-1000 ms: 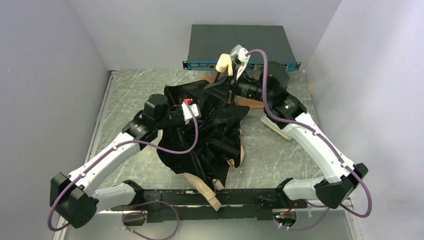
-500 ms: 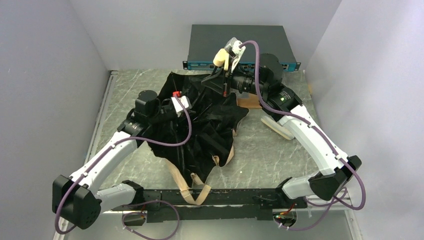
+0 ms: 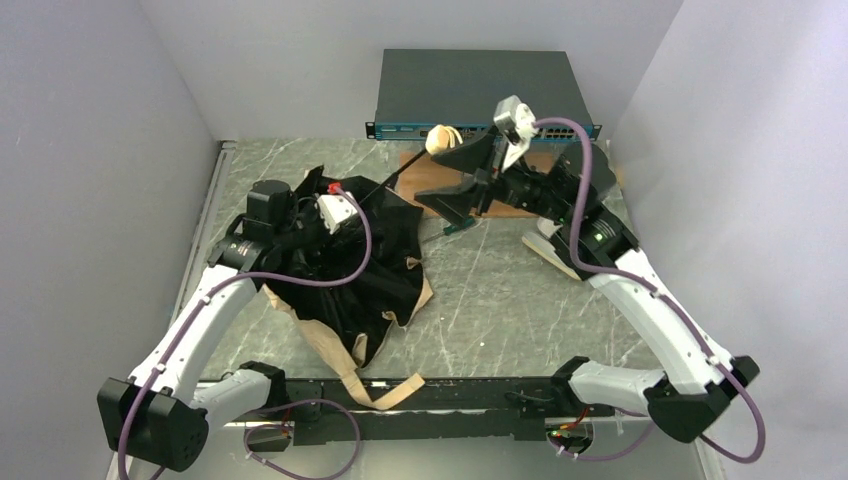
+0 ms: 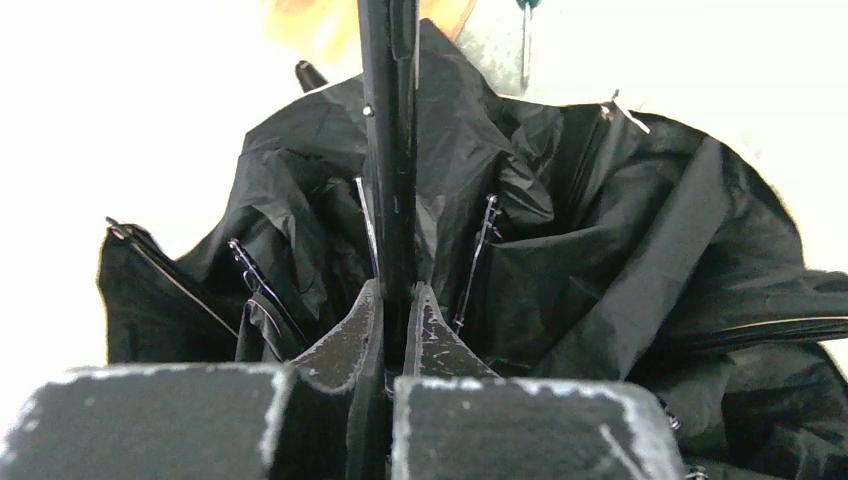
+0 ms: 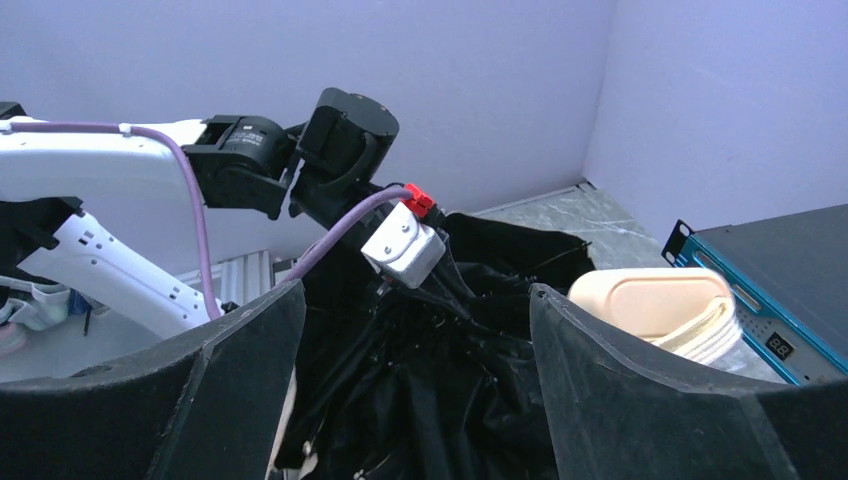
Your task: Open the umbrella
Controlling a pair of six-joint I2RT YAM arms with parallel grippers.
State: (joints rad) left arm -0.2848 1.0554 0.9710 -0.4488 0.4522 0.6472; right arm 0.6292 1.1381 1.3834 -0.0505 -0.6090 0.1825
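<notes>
The left arm (image 3: 215, 300) reaches forward low over the bench (image 3: 500, 290). The right arm (image 3: 640, 290) bends in toward a dark box (image 3: 480, 90) at the back. The umbrella (image 3: 375, 265) lies in a floppy black heap by the left arm. The left gripper (image 4: 397, 300) is squeezed tight on its black rod (image 4: 390, 150). The right gripper (image 5: 418, 300) is spread wide, with the beige handle (image 5: 650, 300) just beside one finger.

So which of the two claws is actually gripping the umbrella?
The left gripper: its fingers pinch the black shaft of the umbrella. The right gripper stands wide open.

3 pale lavender walls (image 3: 90, 120) enclose a grey marbled tabletop (image 3: 520, 300); dark rack unit (image 3: 470, 85) at back.
</notes>
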